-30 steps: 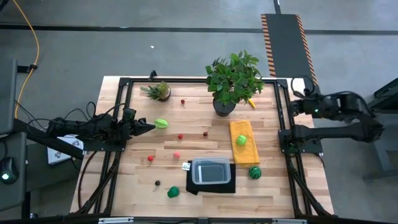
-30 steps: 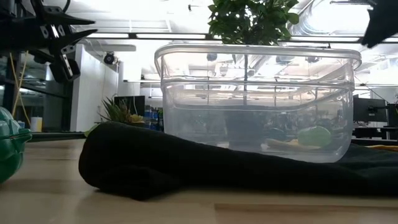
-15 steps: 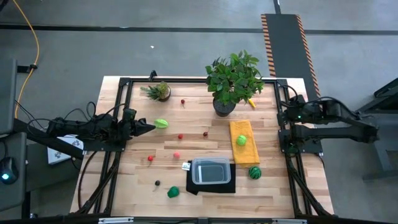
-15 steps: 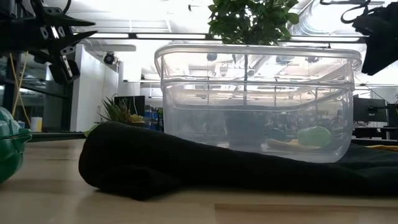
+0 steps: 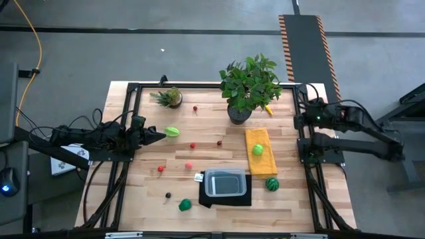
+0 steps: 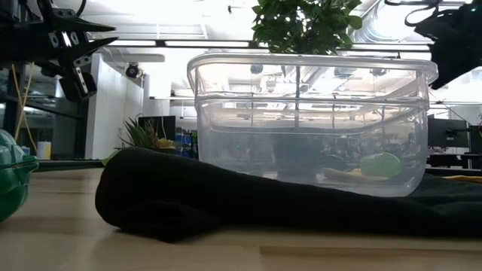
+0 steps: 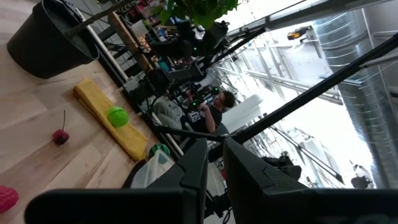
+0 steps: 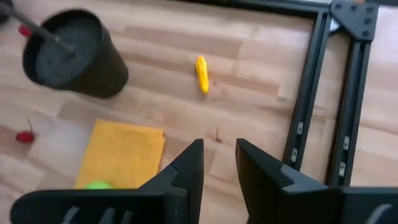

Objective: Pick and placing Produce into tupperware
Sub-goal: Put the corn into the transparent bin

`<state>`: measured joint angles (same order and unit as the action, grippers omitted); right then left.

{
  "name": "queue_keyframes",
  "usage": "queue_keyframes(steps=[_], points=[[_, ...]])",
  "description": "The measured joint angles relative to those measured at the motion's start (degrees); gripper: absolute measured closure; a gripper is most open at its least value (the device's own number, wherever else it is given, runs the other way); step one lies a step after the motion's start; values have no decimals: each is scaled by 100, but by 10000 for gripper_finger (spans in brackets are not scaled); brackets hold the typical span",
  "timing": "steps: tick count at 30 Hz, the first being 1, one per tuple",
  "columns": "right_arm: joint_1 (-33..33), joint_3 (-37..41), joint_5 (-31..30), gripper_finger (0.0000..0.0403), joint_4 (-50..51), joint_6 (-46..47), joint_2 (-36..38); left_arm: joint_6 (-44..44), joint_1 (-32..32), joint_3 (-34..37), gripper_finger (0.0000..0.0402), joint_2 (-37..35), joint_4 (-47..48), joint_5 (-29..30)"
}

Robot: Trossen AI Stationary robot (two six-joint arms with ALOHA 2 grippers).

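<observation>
The left jaws (image 5: 159,135) hang over the surface (image 5: 212,143), their tips well above a light green fruit (image 5: 172,131); in the left wrist view the two fingers (image 7: 194,167) stand a narrow gap apart with nothing between them. The right jaws (image 5: 300,121) hang at the surface's right edge by the black frame rail (image 5: 303,116), and in the right wrist view they too stand narrowly apart, holding nothing. Ahead of the right jaws in that view lie a small yellow piece (image 8: 201,73), a dark pot (image 8: 71,53), a yellow cloth (image 8: 121,154) with a green ball (image 8: 98,185) at its near end, and a cherry (image 8: 25,136). The tub (image 5: 225,182), clear and uncovered, sits on a black mat (image 5: 226,197), well apart from both jaws; in the low view nothing lies inside the tub. Around it on the surface lie a striped green melon (image 5: 272,183), a dark green piece (image 5: 185,205), a small dark berry (image 5: 168,195) and several red and pink berries (image 5: 188,165). A white tag (image 5: 198,177) lies just beside the tub; its writing cannot be read. In the left wrist view a person (image 7: 208,117) shows beyond the surface in a dark top with white lettering too small to read.
</observation>
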<state>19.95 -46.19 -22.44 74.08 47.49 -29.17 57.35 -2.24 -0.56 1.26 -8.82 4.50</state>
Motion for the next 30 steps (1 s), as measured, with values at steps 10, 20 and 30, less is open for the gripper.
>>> queue_keyframes(steps=[10,20,30], points=[[1572,0,890,318,-583,-1589,-563,1,0,0,360,0,0,-1],[3213,0,1869,318,-1389,-3057,-1231,14,0,0,360,0,191,-1],[4760,0,3586,318,-1931,-3996,-2285,16,2,0,360,0,321,-1]])
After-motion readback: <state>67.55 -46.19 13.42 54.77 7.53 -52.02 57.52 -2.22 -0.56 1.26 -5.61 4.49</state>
